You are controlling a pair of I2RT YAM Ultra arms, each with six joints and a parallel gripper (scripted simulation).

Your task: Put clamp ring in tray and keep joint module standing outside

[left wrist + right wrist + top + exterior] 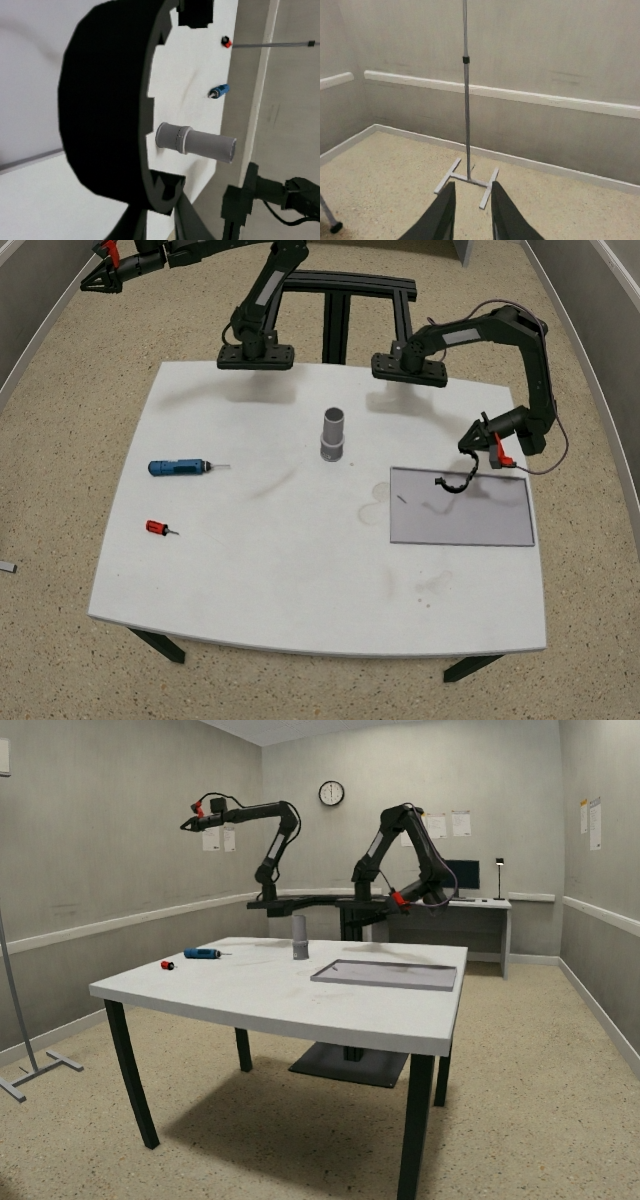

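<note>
Top, L grip [461,447] [381,913] [162,205]: closed on one end of the ring [455,490] [105,100].
Top, ring: an open C, raised, seen over the tray [461,543] [382,984] [30,163]; shadow on tray floor.
Top, module [331,450] [300,950] [169,136]: upright on table [310,575] [258,993], outside tray, tube [333,428] [299,928] [210,145] in its top.
Top, tools: blue driver [178,467] [200,953] [220,90] and red driver [156,527] [166,965] [226,42], lying well apart from tray.
Exterior, R grip [82,289] [181,827] [473,185]: up high, off beyond the table.
Exterior, ring: hard to pick out against the dark post.
Left wrist, ring: fills much of view, end in fingertips.
Right wrist, R grip: slightly open, nothing held; floor stand [467,120] [270,45] [18,999] beyond.
</note>
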